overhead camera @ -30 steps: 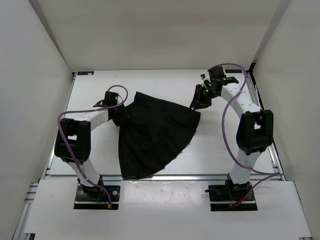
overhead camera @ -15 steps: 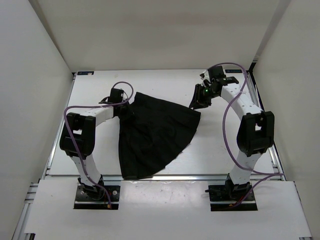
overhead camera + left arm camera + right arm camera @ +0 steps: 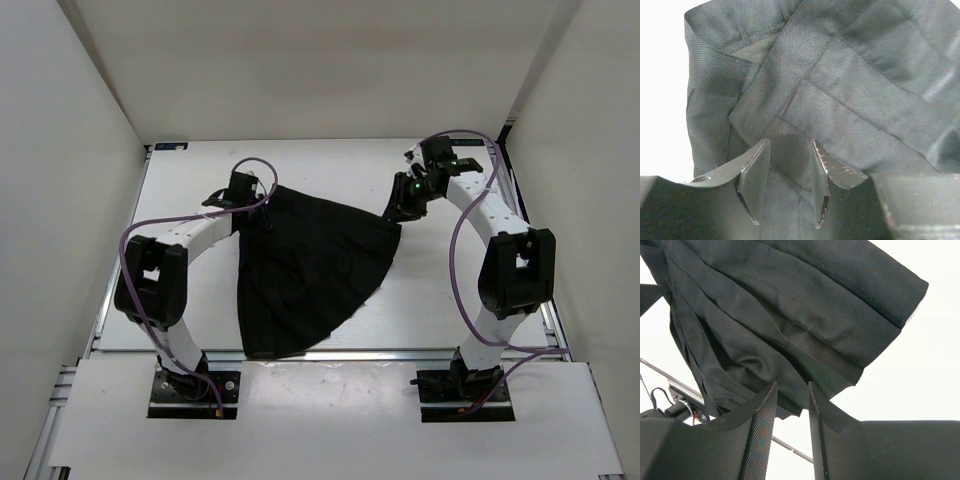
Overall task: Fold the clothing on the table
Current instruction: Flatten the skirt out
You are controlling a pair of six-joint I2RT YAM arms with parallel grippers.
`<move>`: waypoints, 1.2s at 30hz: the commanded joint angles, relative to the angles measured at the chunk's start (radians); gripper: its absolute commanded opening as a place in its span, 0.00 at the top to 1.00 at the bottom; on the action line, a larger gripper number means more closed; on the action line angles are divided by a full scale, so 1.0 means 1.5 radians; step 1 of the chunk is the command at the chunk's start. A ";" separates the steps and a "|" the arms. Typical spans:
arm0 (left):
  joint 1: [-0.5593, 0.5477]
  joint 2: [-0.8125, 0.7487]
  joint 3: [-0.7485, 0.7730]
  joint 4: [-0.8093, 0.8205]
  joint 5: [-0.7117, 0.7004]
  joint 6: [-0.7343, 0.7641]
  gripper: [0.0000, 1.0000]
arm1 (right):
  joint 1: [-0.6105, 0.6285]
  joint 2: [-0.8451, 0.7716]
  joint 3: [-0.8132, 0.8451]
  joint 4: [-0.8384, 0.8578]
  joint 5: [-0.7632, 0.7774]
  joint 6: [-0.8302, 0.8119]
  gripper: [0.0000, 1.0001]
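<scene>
Black pleated fabric: the clothing (image 3: 310, 275) is spread as a flaring fan on the table (image 3: 430, 300). Its narrow end lies at the far left, and its wide hem is swept from the far right round to the front rail (image 3: 400, 352).
Left claw: the left gripper (image 3: 790, 150) hovers above the narrow end of the garment. Its jaws are seen apart, with a flat fold of cloth lying below the fingers (image 3: 754, 185). Nothing appears to be clamped.
Right claw: the right gripper (image 3: 792, 390) is placed above the far right hem corner. A tip of the hem is seen well below the narrowly parted jaws. It is neither pinched nor straddled.
Fold state: no fold is seen in the top view, and the garment is judged to be laid open at full spread.
Step in hand: the taking of a hold on the two far corners is judged to be under way, ahead of a first fold.
Next move: a firm closing of both claws on the cloth is called for. The two corners would then have to be raised together and carried over the body of the garment.
Care needed: an even lift is advised, since the pleats are likely to slide and bunch if one corner is pulled ahead of the other.
</scene>
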 commanded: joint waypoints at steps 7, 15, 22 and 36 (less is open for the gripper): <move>0.011 -0.087 -0.065 0.004 -0.017 -0.022 0.52 | 0.000 -0.024 0.004 0.002 -0.011 -0.016 0.63; 0.021 -0.046 -0.063 0.039 -0.004 -0.035 0.53 | -0.008 -0.039 -0.009 -0.001 -0.005 -0.022 0.63; 0.015 -0.016 -0.046 0.046 0.006 -0.044 0.53 | -0.015 -0.053 -0.028 -0.006 -0.005 -0.026 0.63; -0.009 0.020 -0.069 0.079 -0.035 -0.045 0.68 | -0.027 -0.063 -0.029 -0.011 -0.003 -0.037 0.63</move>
